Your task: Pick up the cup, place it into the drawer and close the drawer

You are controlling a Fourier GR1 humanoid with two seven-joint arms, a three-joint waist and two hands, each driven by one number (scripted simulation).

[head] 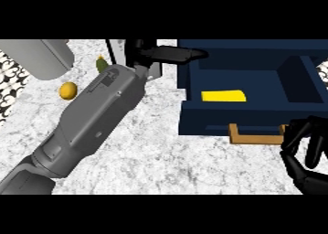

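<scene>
A: Where is the left hand (159, 54)?
B: Up at the far end of its long grey forearm, just left of the dark blue drawer unit (261, 59). Its dark fingers (186, 54) stretch rightward over the unit's left top edge. Whether they curl round anything, I cannot tell.

A: And the cup?
B: In the open drawer. A pale upright edge shows just left of that hand, too hidden to name.

A: The right hand (308, 155)?
B: Low at the right, fingers curled and holding nothing, just beside the right end of the wooden handle (255, 137).

A: The drawer (254, 105)?
B: One, pulled open, its front wall straight beyond the right hand. One yellow cup (224, 96) lies inside, left of centre; the space to its right is bare.

A: Room to move?
B: Bare marble counter (159, 155) lies between the two arms. Left of the left forearm sit one orange fruit (68, 91) and one green item (101, 65), with a grey appliance (41, 57) at the far-left corner.
</scene>
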